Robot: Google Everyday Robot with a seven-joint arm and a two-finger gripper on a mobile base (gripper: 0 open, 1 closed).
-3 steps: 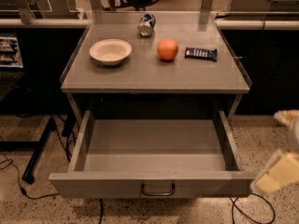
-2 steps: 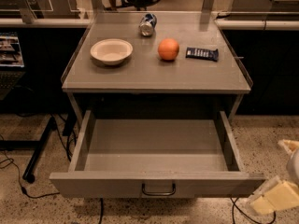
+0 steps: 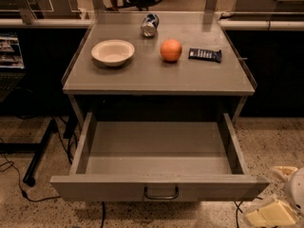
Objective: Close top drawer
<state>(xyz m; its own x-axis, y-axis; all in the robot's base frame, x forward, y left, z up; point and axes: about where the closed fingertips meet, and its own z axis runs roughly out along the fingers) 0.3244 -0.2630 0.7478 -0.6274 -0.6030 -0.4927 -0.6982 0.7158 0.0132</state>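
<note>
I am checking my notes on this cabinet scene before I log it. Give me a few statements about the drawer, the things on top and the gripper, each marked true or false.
1. The top drawer is pulled out. True.
2. The gripper is on the drawer's handle. False: it sits low at the right, beside the drawer's front corner and away from the handle.
3. The orange lies between the bowl and the dark packet. True.
4. The can stands upright inside the drawer. False: the can lies on its side at the back of the cabinet top.
</note>
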